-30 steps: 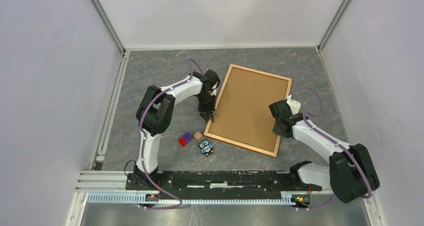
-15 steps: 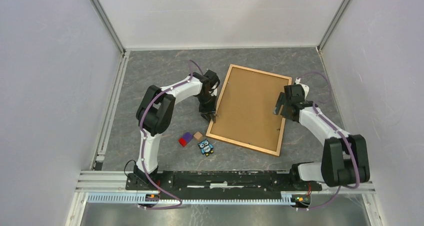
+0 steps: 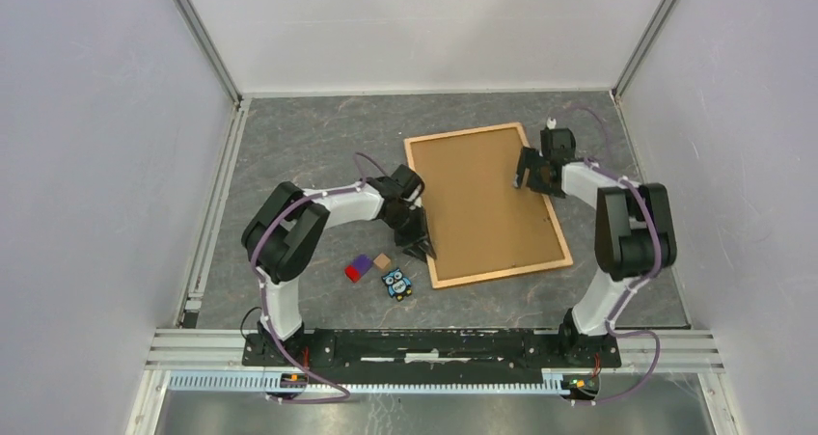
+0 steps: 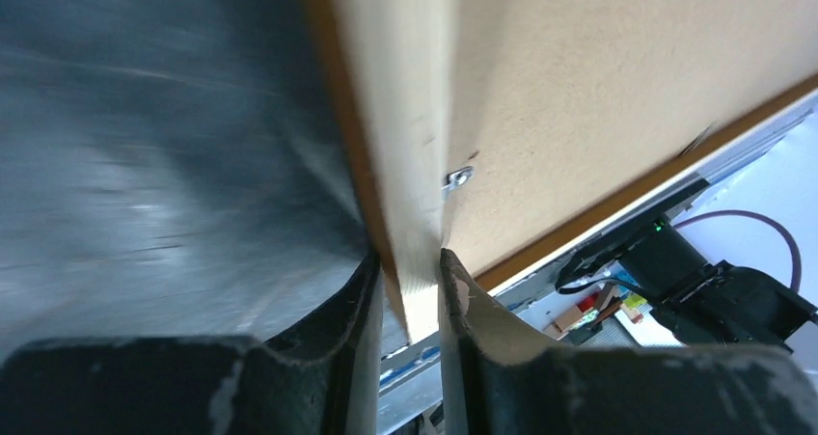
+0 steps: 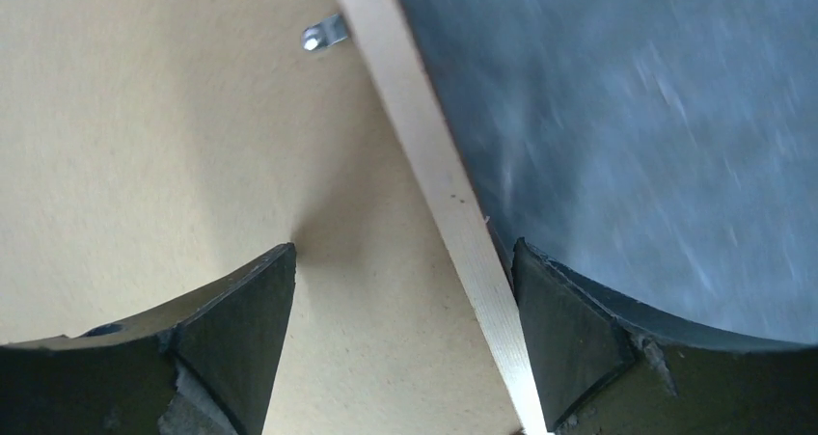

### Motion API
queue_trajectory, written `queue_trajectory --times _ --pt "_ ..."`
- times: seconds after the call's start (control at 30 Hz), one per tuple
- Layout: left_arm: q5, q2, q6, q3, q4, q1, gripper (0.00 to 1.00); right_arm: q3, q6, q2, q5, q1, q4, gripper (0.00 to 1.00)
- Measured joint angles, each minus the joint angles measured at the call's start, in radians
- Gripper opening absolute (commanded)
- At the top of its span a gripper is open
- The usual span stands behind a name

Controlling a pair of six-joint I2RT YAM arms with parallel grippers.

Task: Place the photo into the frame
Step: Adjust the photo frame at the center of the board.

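My left pincer (image 3: 422, 249) is clenched on the near left rail of the frame (image 3: 497, 273). Through its wrist camera I see both fingers (image 4: 352, 358) pinching the pale wood moulding, with a small metal tab (image 4: 459, 176) just beyond them on the brown backing board (image 4: 627, 68). Just left of that grip and a little nearer to me, a blue owl figure (image 3: 396, 283), a red and purple block (image 3: 359, 267) and a tan cube (image 3: 383, 259) sit close together on the grey table (image 3: 309, 155). The frame lies back-up to the right of centre, its long sides running away from me and leaning slightly left, the board filling its opening. At its far right rail my right pincer (image 3: 526, 177) is released: the fingers stand wide apart on either side of the moulding, one over the board and one over the table, holding nothing.
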Motion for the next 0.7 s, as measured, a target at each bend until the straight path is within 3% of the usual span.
queue_trajectory --times 0.13,0.27,0.37,0.5,0.7 --pt "-0.011 0.021 -0.099 0.020 0.045 -0.132 0.26 0.245 -0.028 0.192 -0.053 0.015 0.002 0.86" --pt "-0.041 0.037 -0.190 0.045 0.077 -0.223 0.60 0.513 -0.088 0.336 -0.051 0.060 -0.119 0.88" --pt "-0.032 0.028 -0.155 0.047 0.109 -0.247 0.74 0.581 -0.127 0.312 0.005 0.084 -0.213 0.88" --pt "-0.057 -0.041 -0.068 0.049 0.074 -0.257 0.82 0.474 -0.138 0.136 0.089 0.101 -0.291 0.89" --pt "-0.076 -0.182 0.091 0.164 -0.064 -0.172 0.85 0.072 0.003 -0.306 0.187 0.080 -0.340 0.84"
